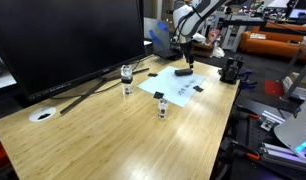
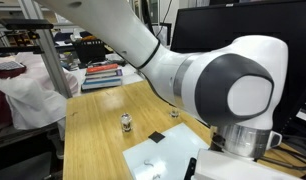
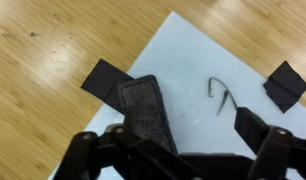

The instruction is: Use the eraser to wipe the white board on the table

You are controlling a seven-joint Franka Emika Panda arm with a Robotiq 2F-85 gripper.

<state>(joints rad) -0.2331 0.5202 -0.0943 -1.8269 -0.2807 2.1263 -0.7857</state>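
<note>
table [image 1: 113,130]: light wood, carries everything | white board [image 3: 193,65]: flat on table, dark scribble [image 3: 221,95] unwiped | eraser [image 3: 145,108]: lying on board, beneath gripper | gripper [image 3: 173,145]: fingers spread wide, gripping nothing, eraser below them | progress: looks early; grasp and all wiping left | writing: none legible
</note>
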